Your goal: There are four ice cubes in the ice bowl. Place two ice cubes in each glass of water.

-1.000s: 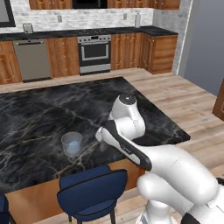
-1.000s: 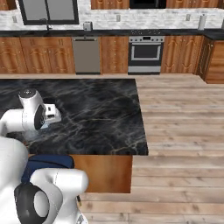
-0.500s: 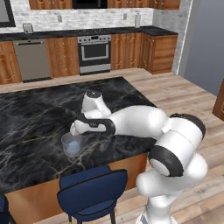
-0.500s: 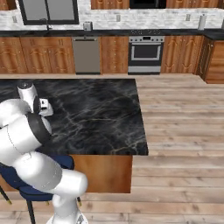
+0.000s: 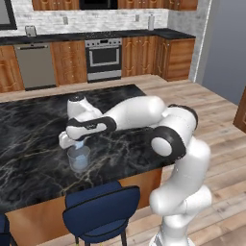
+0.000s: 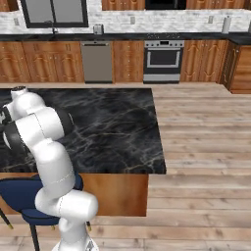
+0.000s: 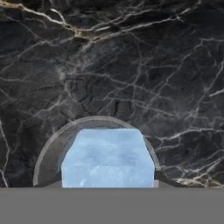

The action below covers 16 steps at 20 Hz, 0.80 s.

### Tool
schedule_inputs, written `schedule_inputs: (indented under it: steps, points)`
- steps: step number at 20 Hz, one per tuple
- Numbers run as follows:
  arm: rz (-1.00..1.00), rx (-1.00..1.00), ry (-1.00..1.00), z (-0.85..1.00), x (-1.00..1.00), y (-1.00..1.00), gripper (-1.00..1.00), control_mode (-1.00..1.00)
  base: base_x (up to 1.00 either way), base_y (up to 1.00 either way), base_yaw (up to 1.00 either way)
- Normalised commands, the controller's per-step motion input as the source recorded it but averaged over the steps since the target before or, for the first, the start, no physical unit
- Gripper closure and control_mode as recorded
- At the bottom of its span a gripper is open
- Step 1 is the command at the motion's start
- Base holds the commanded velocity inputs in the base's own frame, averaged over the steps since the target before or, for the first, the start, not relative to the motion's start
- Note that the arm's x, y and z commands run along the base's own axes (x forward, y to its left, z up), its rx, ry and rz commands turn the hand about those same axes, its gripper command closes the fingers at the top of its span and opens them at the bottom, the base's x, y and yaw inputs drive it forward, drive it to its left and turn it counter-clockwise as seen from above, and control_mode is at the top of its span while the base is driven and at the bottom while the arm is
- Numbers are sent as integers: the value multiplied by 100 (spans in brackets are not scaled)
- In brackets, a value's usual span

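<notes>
One glass of water (image 5: 78,159) stands on the black marble island, near its front edge. My gripper (image 5: 76,142) hangs just above the glass's mouth, pointing down, shut on an ice cube (image 7: 107,158). In the hand view this pale-blue block sits large and close, with the round rim of the glass (image 7: 52,141) curving around it from above. The cube covers most of the glass's inside, so I cannot tell what lies in it. The ice bowl is out of view.
The island counter (image 5: 29,120) stretches left and back from the glass. A blue chair (image 5: 101,211) stands at its front edge, right below the glass. Wooden cabinets, a dishwasher and an oven (image 5: 103,58) line the far wall.
The arm has swung left from in front of the base and stretched out over the counter, bringing the gripper above the glass. The glass has stayed in place.
</notes>
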Motion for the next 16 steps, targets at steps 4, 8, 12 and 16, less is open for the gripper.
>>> schedule_inputs:
  steps: [4,8,12,16]
  points:
    - [1,-6,6,-49,1,8,100,-100,0,0,0]
    - [0,-1,3,-33,7,0,100,-100,0,0,0]
    - [0,0,0,-9,-38,-8,100,-100,0,0,0]
    - [0,0,0,-2,-19,-23,100,-100,0,0,0]
